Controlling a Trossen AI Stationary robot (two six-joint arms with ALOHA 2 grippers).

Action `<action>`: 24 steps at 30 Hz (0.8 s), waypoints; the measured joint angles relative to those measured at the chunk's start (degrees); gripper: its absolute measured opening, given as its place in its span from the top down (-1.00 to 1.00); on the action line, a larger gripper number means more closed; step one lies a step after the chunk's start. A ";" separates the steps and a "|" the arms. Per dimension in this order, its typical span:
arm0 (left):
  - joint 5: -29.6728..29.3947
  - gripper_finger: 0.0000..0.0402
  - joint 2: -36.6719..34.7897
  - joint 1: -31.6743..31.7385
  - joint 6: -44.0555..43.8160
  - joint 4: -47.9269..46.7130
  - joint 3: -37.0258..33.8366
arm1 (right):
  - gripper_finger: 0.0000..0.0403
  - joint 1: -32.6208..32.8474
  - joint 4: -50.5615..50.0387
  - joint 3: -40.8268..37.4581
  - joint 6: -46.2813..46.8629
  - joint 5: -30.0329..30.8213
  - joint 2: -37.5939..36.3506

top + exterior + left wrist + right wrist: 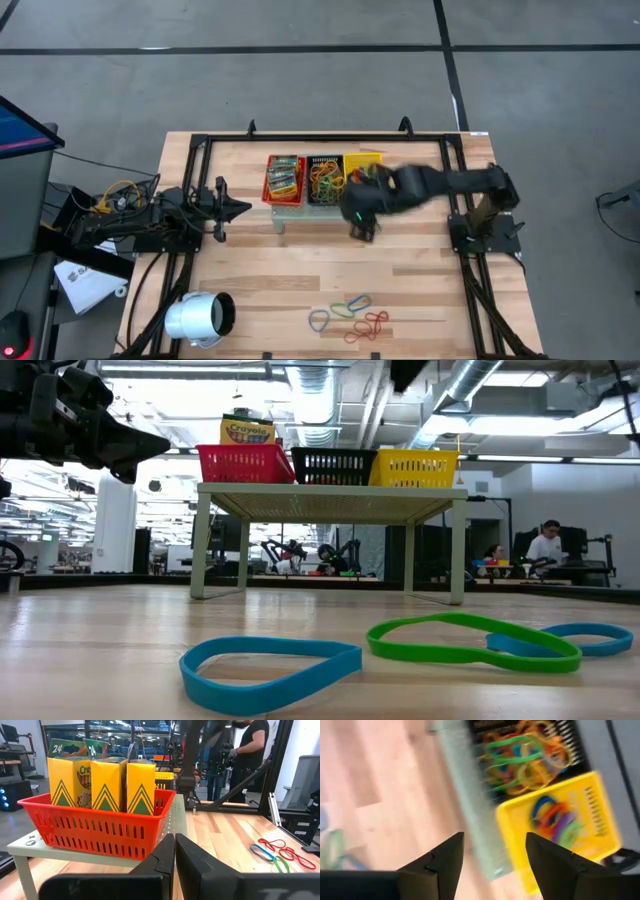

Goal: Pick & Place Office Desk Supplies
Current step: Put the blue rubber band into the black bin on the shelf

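Observation:
Loose rubber bands (350,315) in blue, green and red lie on the near part of the table; the low view shows a blue loop (270,665) and a green loop (470,640) lying flat. More bands fill the black basket (525,755) and the yellow basket (557,817). Green-yellow printed packets (107,780) stand in the red basket (95,827). My right gripper (494,840) hovers open and empty over the table, just near of the basket stand (360,222). My left gripper (175,845) (235,208) is shut and empty, left of the stand.
The three baskets sit on a small low stand (330,500) at the table's far middle. A large white cylinder (200,318) lies at the near left corner. Black frame rails (470,290) run along both table sides. People stand in the room beyond (250,750).

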 joint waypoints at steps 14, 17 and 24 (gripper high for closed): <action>0.00 0.96 0.00 -0.02 0.00 0.14 -0.04 | 0.03 21.28 11.48 -13.47 16.59 -3.96 6.78; 0.00 0.96 0.00 -0.02 0.00 0.16 -0.04 | 0.04 21.84 16.26 -14.10 16.16 -7.21 10.23; 0.00 0.96 0.00 -0.02 0.00 0.16 -0.04 | 0.04 23.29 19.98 -17.08 11.42 -7.38 16.19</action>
